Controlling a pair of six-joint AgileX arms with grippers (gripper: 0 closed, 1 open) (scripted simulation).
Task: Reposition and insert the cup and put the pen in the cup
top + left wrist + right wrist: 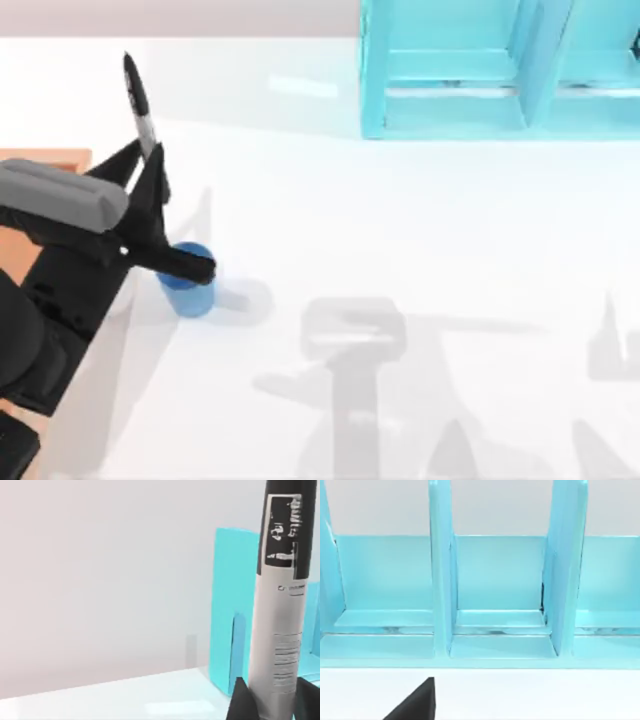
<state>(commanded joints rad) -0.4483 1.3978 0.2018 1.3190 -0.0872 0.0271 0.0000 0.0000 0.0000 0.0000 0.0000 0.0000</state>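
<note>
The left gripper point(150, 185) is gripping the black marker pen point(138, 100) upright, fingers closed on its barrel, above the blue cup point(187, 285) at the table's point(400, 230) left.

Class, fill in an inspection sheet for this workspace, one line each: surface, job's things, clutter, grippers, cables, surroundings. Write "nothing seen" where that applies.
Surface: white table, glossy, with arm shadows in the lower half of the top view.
Job's things: blue cup stands on the table's left side; the pen is held upright, its labelled barrel close in the left wrist view.
Clutter: nothing seen.
Grippers: left gripper is shut on the pen beside the cup; right gripper cannot be judged, one dark finger shows in the right wrist view.
Cables: nothing seen.
Surroundings: light blue divided rack at the far edge; orange-brown patch at the left.
</note>
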